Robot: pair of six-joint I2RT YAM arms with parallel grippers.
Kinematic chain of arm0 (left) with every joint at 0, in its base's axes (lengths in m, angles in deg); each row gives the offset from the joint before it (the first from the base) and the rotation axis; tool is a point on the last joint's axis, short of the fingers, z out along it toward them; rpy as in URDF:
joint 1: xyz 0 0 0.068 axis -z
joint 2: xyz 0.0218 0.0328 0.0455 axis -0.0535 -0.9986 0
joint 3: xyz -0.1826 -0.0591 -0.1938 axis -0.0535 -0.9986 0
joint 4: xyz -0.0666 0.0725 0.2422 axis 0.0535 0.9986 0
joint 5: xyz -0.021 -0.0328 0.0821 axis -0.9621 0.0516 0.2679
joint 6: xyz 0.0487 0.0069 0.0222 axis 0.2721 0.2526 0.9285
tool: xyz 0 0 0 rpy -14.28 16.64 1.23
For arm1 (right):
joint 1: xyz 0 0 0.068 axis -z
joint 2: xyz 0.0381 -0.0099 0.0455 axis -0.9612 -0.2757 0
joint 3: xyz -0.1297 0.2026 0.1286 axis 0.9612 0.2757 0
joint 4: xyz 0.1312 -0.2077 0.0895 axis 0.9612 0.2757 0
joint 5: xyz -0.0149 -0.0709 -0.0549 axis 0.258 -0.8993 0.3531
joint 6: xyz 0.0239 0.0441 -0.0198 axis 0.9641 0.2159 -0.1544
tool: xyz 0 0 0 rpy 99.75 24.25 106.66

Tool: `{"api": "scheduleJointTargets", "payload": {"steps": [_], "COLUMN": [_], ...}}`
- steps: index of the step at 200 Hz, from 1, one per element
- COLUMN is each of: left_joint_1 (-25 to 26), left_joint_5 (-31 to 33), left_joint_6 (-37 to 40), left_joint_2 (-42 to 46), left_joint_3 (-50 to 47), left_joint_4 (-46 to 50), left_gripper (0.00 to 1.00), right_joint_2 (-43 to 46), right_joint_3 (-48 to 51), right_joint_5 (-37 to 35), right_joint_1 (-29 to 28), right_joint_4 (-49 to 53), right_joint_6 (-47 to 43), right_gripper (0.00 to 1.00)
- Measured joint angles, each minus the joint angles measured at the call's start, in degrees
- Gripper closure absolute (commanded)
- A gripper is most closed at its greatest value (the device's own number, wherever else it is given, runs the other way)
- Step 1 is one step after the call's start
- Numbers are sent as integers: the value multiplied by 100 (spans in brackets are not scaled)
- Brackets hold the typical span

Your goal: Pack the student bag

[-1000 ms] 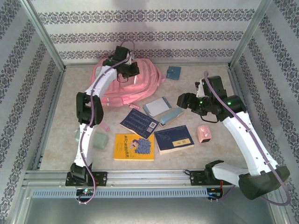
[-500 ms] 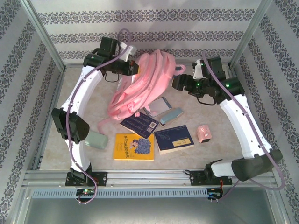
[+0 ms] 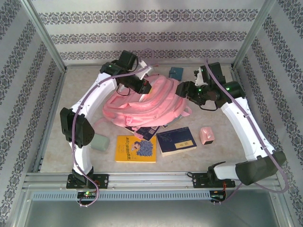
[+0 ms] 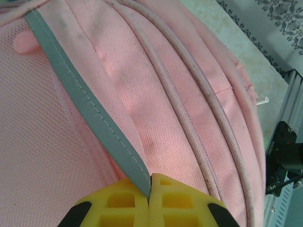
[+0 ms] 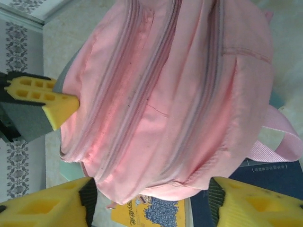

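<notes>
Soft pink fabric student bag [image 3: 147,106]: slumped in the middle of the pale mottled bench [image 3: 71,99], between the two arms. Its near edge overlaps a dark blue patterned book [image 3: 147,133].
Left claw [image 3: 145,88]: at the bag's far top edge. In its own wrist view the two yellow fingers [image 4: 118,203] meet tip to tip, pinched on a thin grey trim strip [image 4: 85,90] sewn down the pink weave (nothing but the strip lies between them).
Right claw [image 3: 182,90]: at the bag's right end, pointing toward it. Its yellow fingers [image 5: 251,201] stand wide apart, one at each side of the bag's rounded end. Whether they press the fabric cannot be told.
Zips and strap: several piped zip lines [image 5: 128,94] run along the bag's length, and a pink webbing strap [image 5: 277,142] loops out at one side.
Near row: a yellow picture-cover book [image 3: 136,148] and a dark blue book with a yellow label [image 3: 176,140] lie flat side by side, just on the near side of the bag. A small pink boxy item [image 3: 206,135] sits apart to their right. A pale green rounded block [image 3: 100,143] sits to their left, beside the left arm.
Far edge: a small teal pouch [image 3: 176,73] lies near the back wall, just beyond the bag.
</notes>
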Motion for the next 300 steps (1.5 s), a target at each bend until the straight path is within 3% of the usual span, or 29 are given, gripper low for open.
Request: {"api": "scheduleJointTargets", "payload": {"steps": [37, 97, 222, 235, 246, 261, 283, 300], "left_joint_1": [50, 48, 48, 48, 48, 33, 2, -20], "left_joint_5": [-538, -1248, -1526, -1528, -1521, -1513, -1425, -1338], "left_joint_6": [-592, -1661, -1991, -1991, -1989, -1987, -1956, -1996], "left_joint_2": [-55, -286, -313, -313, -313, -328, -328, -293], "left_joint_3": [-796, -1335, -1421, -1423, -1445, -1451, -1451, -1456], "left_joint_4": [-678, -2011, -2413, -2411, -2406, -2378, -2369, -2365], "left_gripper": [100, 100, 100, 100, 100, 100, 73, 60], "right_joint_2": [-243, -890, -1718, -1821, -1884, -1904, -1904, -1904], "right_joint_3": [31, 345, 474, 474, 474, 481, 531, 573], "right_joint_5": [-57, 201, 472, 474, 472, 470, 466, 463], "right_joint_1": [-138, -284, -476, -518, -553, -579, -588, -586], "right_joint_4": [44, -393, -1451, -1558, -1617, -1714, -1871, -1917], "right_joint_6": [811, 1867, 2247, 2240, 2293, 2317, 2380, 2400], "right_gripper": [56, 58, 61, 69, 86, 100, 100, 100]}}
